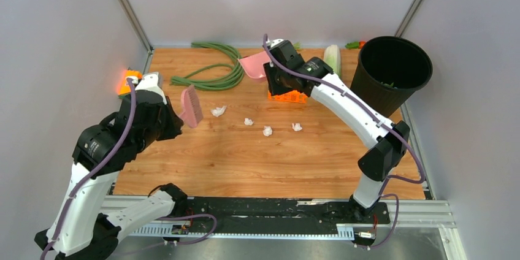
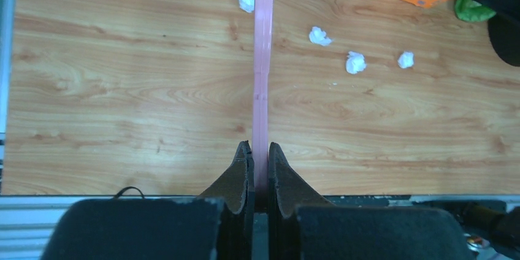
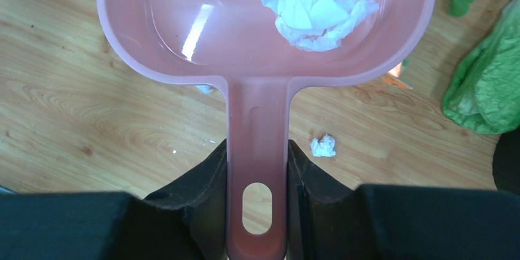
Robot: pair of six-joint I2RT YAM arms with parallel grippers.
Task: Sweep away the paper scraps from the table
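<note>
Several small white paper scraps lie in a loose row on the wooden table; they also show in the left wrist view. My left gripper is shut on a pink brush, seen edge-on in the left wrist view, held above the table left of the scraps. My right gripper is shut on the handle of the pink dustpan, held above the far table. A crumpled white paper lies in the pan. One scrap lies below it.
A black bin stands at the far right. An orange box sits under the right wrist. Green long beans, a white radish and green leaves lie along the back. An orange object is at the left edge.
</note>
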